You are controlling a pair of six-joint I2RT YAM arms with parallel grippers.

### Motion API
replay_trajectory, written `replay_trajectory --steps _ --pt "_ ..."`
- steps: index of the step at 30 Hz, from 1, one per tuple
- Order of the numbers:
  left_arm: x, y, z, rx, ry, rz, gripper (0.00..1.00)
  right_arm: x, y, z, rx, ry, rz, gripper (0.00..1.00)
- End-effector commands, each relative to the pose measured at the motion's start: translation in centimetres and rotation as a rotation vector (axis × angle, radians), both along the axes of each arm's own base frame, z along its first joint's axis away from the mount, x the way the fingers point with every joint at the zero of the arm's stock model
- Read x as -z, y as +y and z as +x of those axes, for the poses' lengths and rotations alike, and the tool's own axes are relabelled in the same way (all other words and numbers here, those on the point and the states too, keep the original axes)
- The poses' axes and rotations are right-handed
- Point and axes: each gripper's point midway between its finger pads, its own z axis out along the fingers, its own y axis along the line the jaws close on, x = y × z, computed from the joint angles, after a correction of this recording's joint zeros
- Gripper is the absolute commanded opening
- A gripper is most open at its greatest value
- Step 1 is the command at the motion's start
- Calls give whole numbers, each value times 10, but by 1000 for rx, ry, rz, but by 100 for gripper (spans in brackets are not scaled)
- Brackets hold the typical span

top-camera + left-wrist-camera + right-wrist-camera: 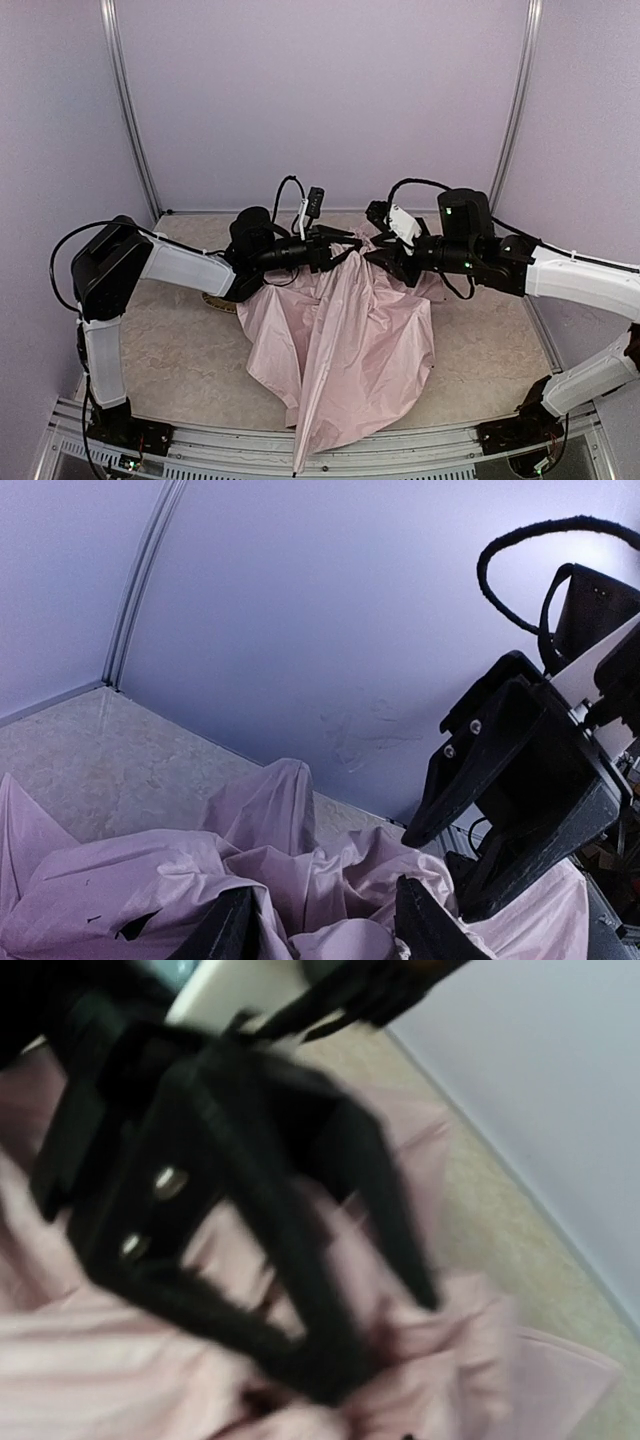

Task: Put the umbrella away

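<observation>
Worktop [180,350] is carrying the umbrella [340,340], long axis running near edge to far centre, where both arms are meeting: left fingers [225,935] pinching its bunched fabric, right fingers [500,750] (grip unclear, view blurred) hovering just beside.

Umbrella [340,340] heaped centre, left arm [185,268], right arm [580,280] meeting over it, table [160,345] open left

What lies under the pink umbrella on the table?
Around the umbrella only the beige table shows, plus a brownish flat edge peeking out at its left. The fabric hides everything else beneath.
</observation>
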Motion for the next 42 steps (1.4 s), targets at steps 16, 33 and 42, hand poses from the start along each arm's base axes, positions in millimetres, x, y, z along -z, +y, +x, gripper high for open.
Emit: replay_trajectory --steps 16,33,42 --pt "90 43 75 -244 132 278 63 73 19 95 115 193 -119 51" --pt "125 52 100 -386 287 350 48 -119 -47 68 251 -34 48 80" --pt "130 60 121 -486 304 371 47 -148 -75 -26 169 219 247 82"
